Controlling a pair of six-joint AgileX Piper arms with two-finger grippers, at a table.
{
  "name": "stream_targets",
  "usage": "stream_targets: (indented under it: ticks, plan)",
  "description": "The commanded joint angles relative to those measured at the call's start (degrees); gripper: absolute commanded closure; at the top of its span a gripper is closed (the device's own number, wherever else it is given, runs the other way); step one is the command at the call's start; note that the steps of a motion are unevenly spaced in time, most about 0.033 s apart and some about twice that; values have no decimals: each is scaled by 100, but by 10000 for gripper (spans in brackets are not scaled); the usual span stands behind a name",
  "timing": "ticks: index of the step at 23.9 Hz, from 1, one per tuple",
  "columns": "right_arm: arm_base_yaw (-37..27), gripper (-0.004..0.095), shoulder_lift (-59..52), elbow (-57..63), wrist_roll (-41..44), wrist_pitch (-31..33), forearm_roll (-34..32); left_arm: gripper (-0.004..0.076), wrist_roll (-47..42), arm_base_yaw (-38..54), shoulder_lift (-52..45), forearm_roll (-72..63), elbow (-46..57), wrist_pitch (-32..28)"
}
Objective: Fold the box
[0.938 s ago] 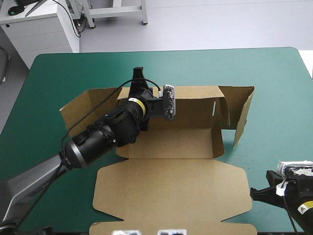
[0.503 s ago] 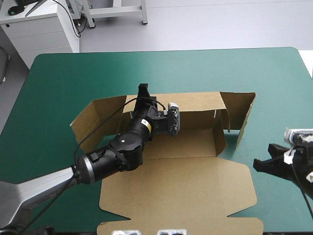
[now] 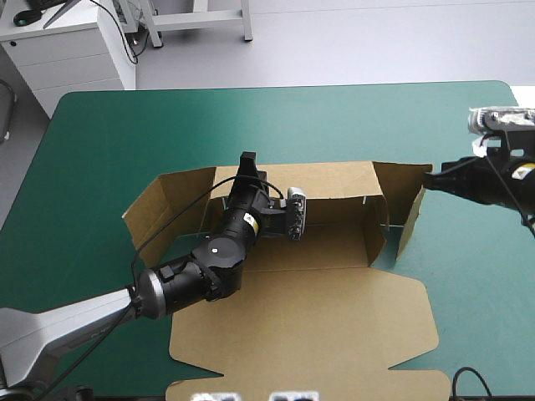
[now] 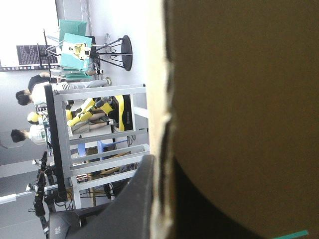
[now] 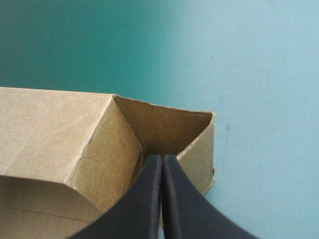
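While my left jaws grip the far wall (image 3: 334, 177) of the box (image 3: 318, 317), which sits in the middle of the counter (image 3: 125, 125) with its lid flat toward me, I judge I'm raising the walls. My right jaws, clenched on nothing, point at the right end flap (image 5: 199, 159); next I should nudge it inward. The right wrist and high views both show that flap's hollow corner, and only the high view shows the lid.

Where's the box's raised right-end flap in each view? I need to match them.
High view: flap at the box's right end, right gripper at its top edge.
Left wrist view: not in it; only brown board close up.
Right wrist view: folded corner just ahead of that gripper.
Shared landmark: the teal-green cover.
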Motion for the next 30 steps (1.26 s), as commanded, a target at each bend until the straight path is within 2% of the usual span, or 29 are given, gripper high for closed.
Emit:
stream_targets:
  ticks: [1,5,9,13,18,22,25,27,30]
  plan:
    - [15,922,530,-635,-247,-175,422,731,-94,-33,-21,101,-127,-20]
    - [15,922,1179,-1144,-398,-61,714,731,-94,-33,72,145,-127,-20]
    - [15,921,1868,-1761,-444,342,727,731,-94,-33,79,431,-127,15]
    - [33,921,2598,-2373,-433,426,849,731,-104,-33,79,523,-127,276]
    - [557,921,3126,-2404,-388,374,274,731,-400,-42,0,523,-127,262]
    - [638,921,3283,-2404,-330,527,96,731,-411,-42,-87,523,-127,262]
    - [638,921,3283,-2404,-307,808,-242,731,-632,-42,-135,543,-127,262]
    - [638,921,3283,-2351,-386,1266,-450,731,-730,-42,-146,530,-127,262]
    - [638,921,3037,-2037,-435,1338,-430,731,-730,-42,-146,530,-127,262]
